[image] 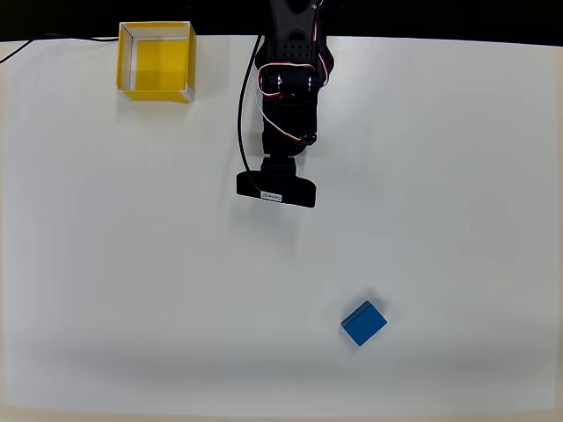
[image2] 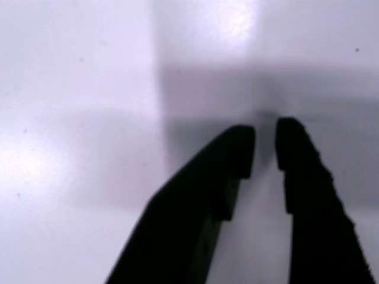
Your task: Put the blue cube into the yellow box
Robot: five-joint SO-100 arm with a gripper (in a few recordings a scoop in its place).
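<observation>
overhead, the yellow box (image: 156,61) sits at the table's (image: 106,264) far left edge; the arm (image: 286,105) hangs mid-top; the blue cube (image: 363,323) lies lower right, bare table all round; wrist view shows the claw (image2: 265,151) empty, its fingers barely parted.

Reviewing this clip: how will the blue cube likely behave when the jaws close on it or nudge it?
The blue cube looks solid with flat matte faces, so it probably stays rigid and grips without slipping. Resting flat on the white table, it should slide rather than roll. It sits turned at an angle, so an unaligned squeeze may twist it.
</observation>
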